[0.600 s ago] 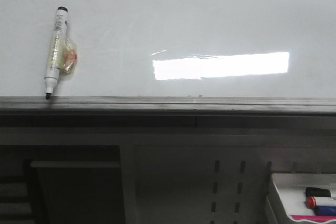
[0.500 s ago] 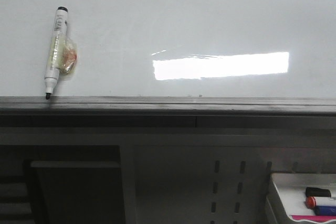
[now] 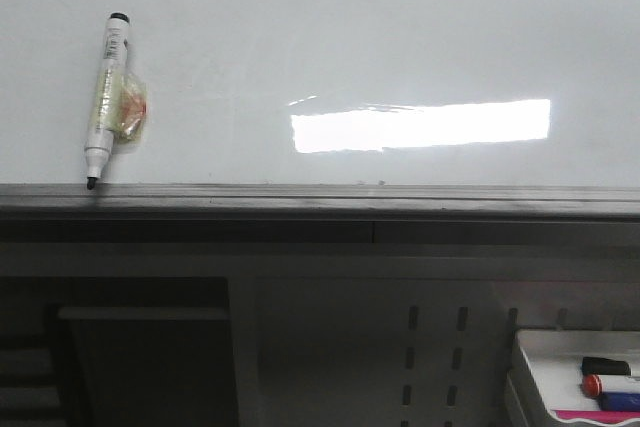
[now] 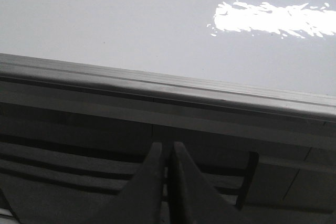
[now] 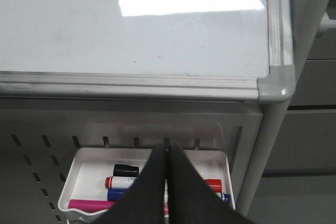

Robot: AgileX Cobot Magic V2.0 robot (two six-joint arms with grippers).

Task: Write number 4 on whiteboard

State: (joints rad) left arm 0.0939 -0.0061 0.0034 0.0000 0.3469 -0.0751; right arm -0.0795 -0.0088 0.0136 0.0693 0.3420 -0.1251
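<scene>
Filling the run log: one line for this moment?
whiteboard: blank | marker: on board, untouched | left tool: shut | right tool: shut

Left gripper [image 4: 166,156] pinched fully together, dark fingers [image 4: 149,182] touching along their length, nothing between them. Right gripper [image 5: 168,153] same deal: fingertips pressed tight, empty. Neither arm showing in the front view.

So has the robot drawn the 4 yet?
Not yet. The whiteboard has no writing on it. The marker rests uncapped on the board, tip at the rail. The left gripper and right gripper are shut and hold nothing. Grabbing the marker and writing remain.
</scene>
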